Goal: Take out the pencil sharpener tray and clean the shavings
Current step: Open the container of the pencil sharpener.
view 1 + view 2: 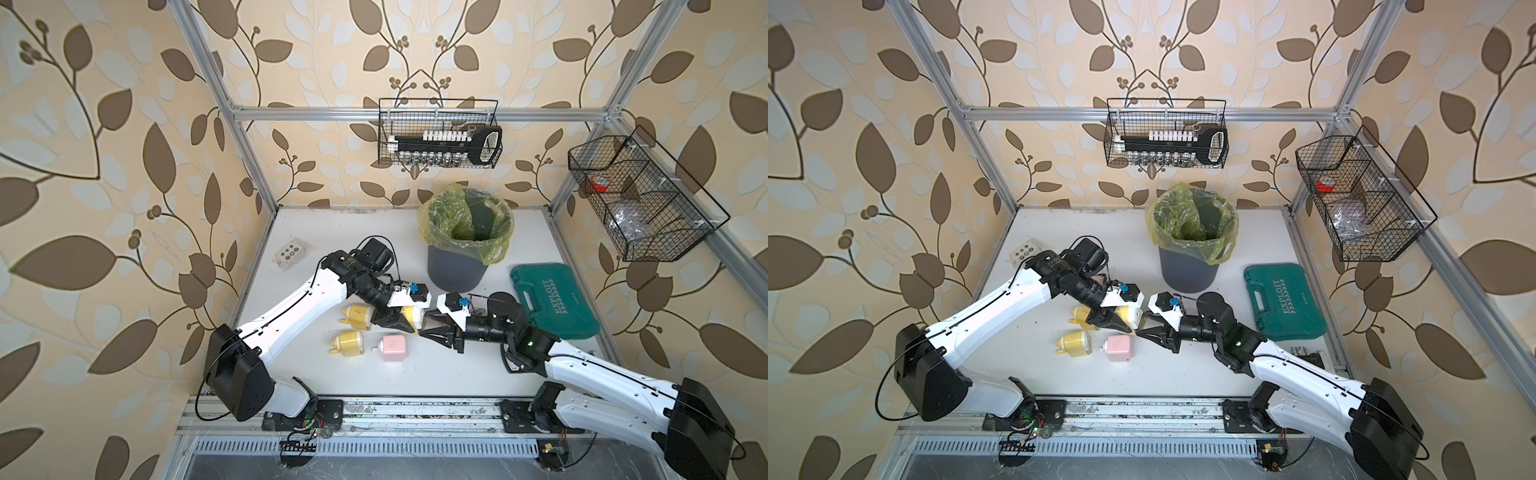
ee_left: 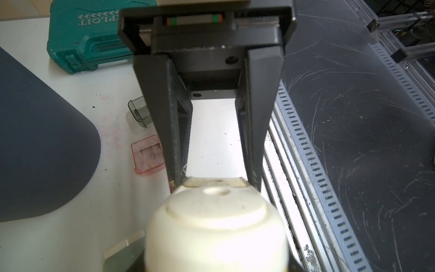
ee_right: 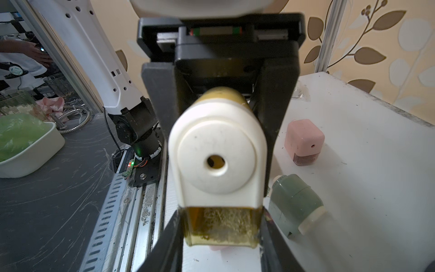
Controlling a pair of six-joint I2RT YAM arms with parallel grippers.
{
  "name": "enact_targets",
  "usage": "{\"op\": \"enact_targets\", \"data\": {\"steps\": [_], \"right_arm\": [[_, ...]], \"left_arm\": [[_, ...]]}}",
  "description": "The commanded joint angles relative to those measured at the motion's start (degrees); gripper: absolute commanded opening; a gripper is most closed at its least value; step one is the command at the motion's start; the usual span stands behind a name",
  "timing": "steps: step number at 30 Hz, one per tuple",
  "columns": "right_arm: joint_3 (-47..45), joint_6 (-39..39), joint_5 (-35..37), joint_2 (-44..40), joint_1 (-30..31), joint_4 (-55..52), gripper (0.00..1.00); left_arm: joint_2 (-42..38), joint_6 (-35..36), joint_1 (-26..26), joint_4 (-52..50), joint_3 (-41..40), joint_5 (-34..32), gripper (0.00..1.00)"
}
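Note:
In both top views my left gripper (image 1: 400, 323) (image 1: 1115, 323) is shut on a yellow and cream pencil sharpener (image 1: 414, 315) (image 1: 1128, 315) held over the middle of the table. In the left wrist view the sharpener (image 2: 216, 223) hides the jaws. My right gripper (image 1: 424, 326) (image 3: 220, 235) meets it head-on. Its fingers (image 3: 169, 235) are shut on the sides of the clear yellow tray (image 3: 221, 227) at the sharpener's base (image 3: 217, 162). Beige shavings (image 3: 223, 219) fill the tray. In the left wrist view the right gripper's fingers (image 2: 175, 131) reach the tray's edge (image 2: 214, 181).
A lined grey bin (image 1: 463, 241) stands behind the grippers, a green tool case (image 1: 552, 301) to the right. Two yellow sharpeners (image 1: 356, 316) (image 1: 349, 343) and a pink one (image 1: 392, 347) lie nearby. A green sharpener (image 3: 294, 205), a pink tray (image 2: 148, 155) and a grey tray (image 2: 138, 110) lie loose.

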Motion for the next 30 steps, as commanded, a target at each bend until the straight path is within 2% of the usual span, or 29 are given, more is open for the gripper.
{"op": "enact_targets", "data": {"steps": [1,19,30], "right_arm": [[-0.5,1.5,2.2,-2.4,-1.1,1.9,0.00],[-1.7,0.7,0.8,-7.1,-1.6,-3.2,0.00],[-3.0,2.3,3.0,-14.6,-1.5,-8.3,0.00]], "left_arm": [[0.2,0.0,-0.7,-2.7,-1.1,-1.9,0.00],[0.8,-0.3,-1.4,-2.7,-1.2,-4.3,0.00],[0.6,-0.5,-1.2,-3.6,0.1,-3.6,0.00]]}}
